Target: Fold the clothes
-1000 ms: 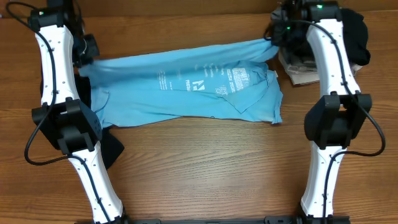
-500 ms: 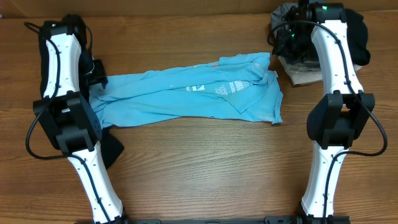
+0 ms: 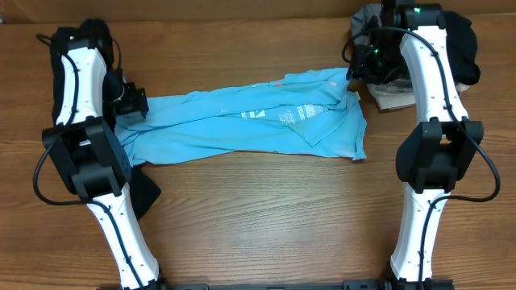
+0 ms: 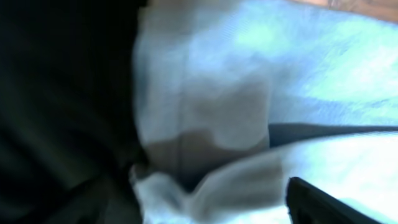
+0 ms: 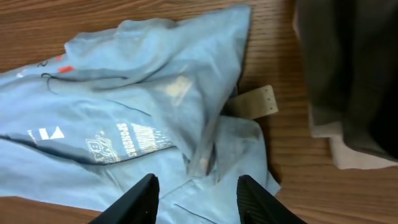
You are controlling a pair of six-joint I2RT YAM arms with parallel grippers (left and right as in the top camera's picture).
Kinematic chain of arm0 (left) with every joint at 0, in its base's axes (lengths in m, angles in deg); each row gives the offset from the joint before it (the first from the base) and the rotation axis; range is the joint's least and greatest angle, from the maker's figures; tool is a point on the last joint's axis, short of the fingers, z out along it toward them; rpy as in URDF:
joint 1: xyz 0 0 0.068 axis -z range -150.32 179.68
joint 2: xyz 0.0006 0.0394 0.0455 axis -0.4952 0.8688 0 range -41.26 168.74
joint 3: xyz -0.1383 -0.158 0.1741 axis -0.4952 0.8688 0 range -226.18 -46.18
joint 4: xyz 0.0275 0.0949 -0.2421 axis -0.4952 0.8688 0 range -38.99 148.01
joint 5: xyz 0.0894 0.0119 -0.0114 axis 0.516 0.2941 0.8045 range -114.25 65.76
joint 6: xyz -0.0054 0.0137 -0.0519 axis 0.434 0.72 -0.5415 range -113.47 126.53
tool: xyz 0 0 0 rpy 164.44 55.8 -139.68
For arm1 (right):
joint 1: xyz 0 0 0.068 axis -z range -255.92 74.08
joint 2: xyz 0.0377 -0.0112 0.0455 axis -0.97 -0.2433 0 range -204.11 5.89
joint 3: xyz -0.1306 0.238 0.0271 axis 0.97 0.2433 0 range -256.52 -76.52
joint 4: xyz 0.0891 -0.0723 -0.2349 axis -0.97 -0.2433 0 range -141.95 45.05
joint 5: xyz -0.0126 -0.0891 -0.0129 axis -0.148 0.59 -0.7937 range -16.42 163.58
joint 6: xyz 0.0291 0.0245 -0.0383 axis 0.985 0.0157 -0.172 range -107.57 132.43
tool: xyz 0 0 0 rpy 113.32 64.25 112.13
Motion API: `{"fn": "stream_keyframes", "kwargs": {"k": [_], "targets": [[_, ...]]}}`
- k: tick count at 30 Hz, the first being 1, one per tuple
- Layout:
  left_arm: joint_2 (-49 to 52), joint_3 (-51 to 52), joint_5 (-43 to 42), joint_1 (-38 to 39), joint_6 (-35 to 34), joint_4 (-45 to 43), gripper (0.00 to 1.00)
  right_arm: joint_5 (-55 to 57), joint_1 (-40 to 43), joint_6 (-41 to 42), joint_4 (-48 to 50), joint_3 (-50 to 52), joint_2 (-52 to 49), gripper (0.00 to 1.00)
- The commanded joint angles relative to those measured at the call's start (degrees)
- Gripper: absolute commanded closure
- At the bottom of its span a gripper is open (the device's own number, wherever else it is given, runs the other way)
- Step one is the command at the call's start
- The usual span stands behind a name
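Light blue T-shirt (image 3: pixel 242 125) lying crumpled in a long band on the wooden table (image 3: pixel 266 209), its two ends reaching one gripper each.

Overhead view: the left gripper (image 3: pixel 131 102) sits against the shirt's left end, and the right gripper (image 3: pixel 360 63) hangs over the opposite, upper corner. This view alone shows the shirt's whole span and both arms. It also shows the black garment (image 3: pixel 463 40), bunched on the outer side of the right arm and apart from the shirt. A dark grey pile (image 3: pixel 385 84) lies just beside the right gripper, between it and the black garment.

Right wrist view: the right gripper (image 5: pixel 196 200) has its two fingers (image 5: pixel 134 199) partly open with nothing between them. The T-shirt (image 5: pixel 124 112) lies below and ahead of them. Details lost from overhead show here: the white lettering (image 5: pixel 134 137) in sharp relief, the raised folds, and a small tan tag (image 5: pixel 252 102) with punched holes just past the shirt's edge. The dark grey pile (image 5: pixel 348 68) rests over a pale layer, off to one side of the fingers.

Left wrist view: blurred. Pale blue fabric of the T-shirt (image 4: pixel 249 93) fills the middle and right of the picture, black cloth the left, and one dark finger (image 4: pixel 323 202) shows at the lower corner. Whether the left gripper is closed on the cloth cannot be told from either view.
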Motion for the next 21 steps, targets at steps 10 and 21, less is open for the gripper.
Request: {"fn": "stream_keyframes", "kwargs": {"k": [10,21], "targets": [[-0.44,9.57,-4.46,0.24,3.32,-5.4,0.65,-0.72,-0.17,-0.72,1.01,0.33,0.63,0.51],[-0.46,8.04,-13.49,1.7,2.75,-9.31,0.96,-0.72,-0.17,-0.7,0.66,0.33,0.63,0.48]]}}
